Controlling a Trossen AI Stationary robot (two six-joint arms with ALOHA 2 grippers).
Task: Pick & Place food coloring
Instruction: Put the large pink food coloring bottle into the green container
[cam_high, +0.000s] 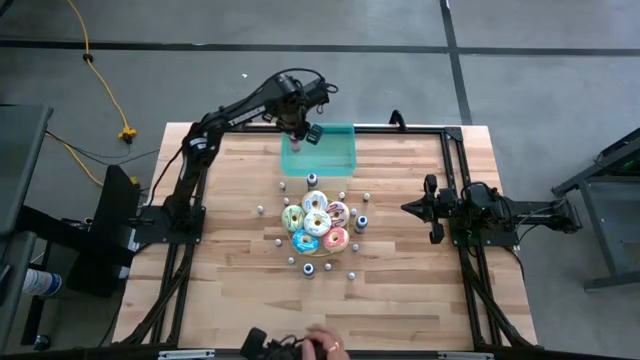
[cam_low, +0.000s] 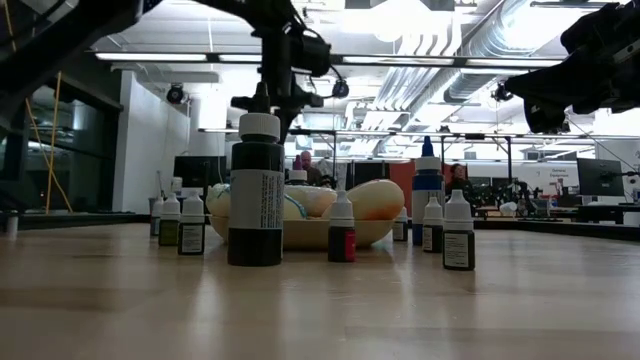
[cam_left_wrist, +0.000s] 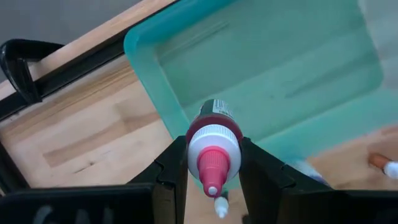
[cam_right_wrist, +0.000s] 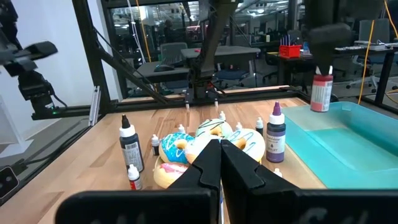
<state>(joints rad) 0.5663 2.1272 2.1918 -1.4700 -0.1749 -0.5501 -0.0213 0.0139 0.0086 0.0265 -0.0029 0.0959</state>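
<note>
The left end effector (cam_left_wrist: 212, 171), clamped on a red-capped food coloring bottle (cam_left_wrist: 214, 146), hangs over the teal tray's (cam_left_wrist: 298, 74) near-left corner; the right end effector (cam_right_wrist: 219, 163) is pressed together

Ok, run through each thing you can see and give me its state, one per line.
Left gripper: shut on the red-capped bottle, held above the teal tray's edge.
Teal tray: nothing visible in it.
Right gripper: shut, holding nothing, waiting at the table's right side.
Other bottles: upright around the donuts.
Donuts: clustered at the table's middle.

Bottle labels (cam_low: 258, 215) unreadable (too small), person (cam_high: 322, 345) cut off by high view's edge
</note>
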